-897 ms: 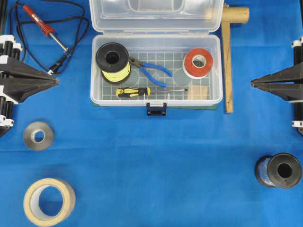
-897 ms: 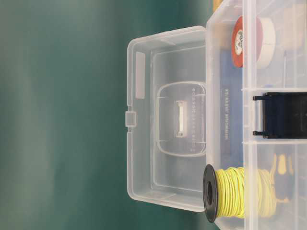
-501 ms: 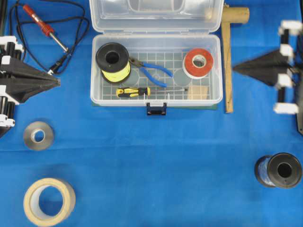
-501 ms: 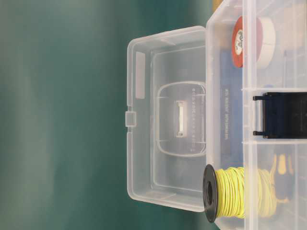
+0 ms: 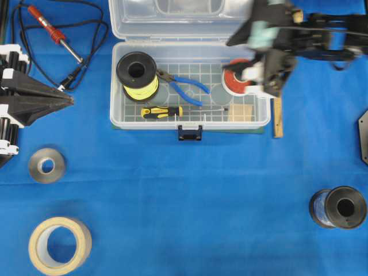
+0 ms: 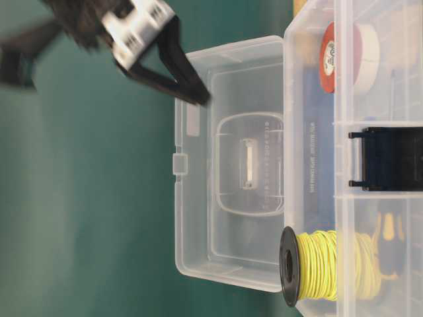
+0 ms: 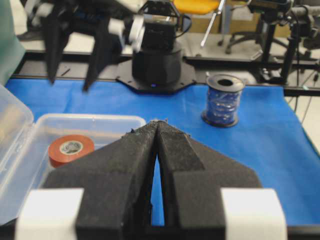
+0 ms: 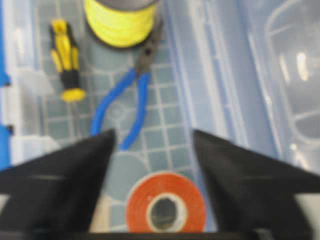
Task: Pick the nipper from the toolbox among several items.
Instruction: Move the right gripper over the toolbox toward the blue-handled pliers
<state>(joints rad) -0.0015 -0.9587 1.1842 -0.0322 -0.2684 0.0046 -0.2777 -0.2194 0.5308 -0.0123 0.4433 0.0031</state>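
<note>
Over the open clear plastic toolbox (image 5: 190, 123) with its grid floor and dark blue latch, my right gripper (image 8: 152, 145) hangs with its two black jaws spread wide and nothing between them. I am above the box's right end, and the red-and-white tape roll (image 8: 165, 210) sits directly under my wrist, just behind the jaw tips.

The nipper (image 8: 127, 102), small pliers with curved blue handles and dark pointed metal jaws, lies flat on the floor straight ahead of my fingertips. Its handle ends come nearest to me, and its nose points away towards the yellow wire spool with black flanges (image 8: 120, 20), touching it or nearly so. The yellow-and-black-handled screwdriver (image 8: 67, 60) lies ahead and to my left, apart from the pliers.

As I judge it, the reach is only begun. To do it well I should carry the jaws forward past the tape roll, descend over the middle of the blue handles and close across both at once. I should stay clear of the spool and the box's far wall.

My left gripper (image 7: 157, 135) waits well away on the far side, its black jaws pressed together and holding nothing.
</note>
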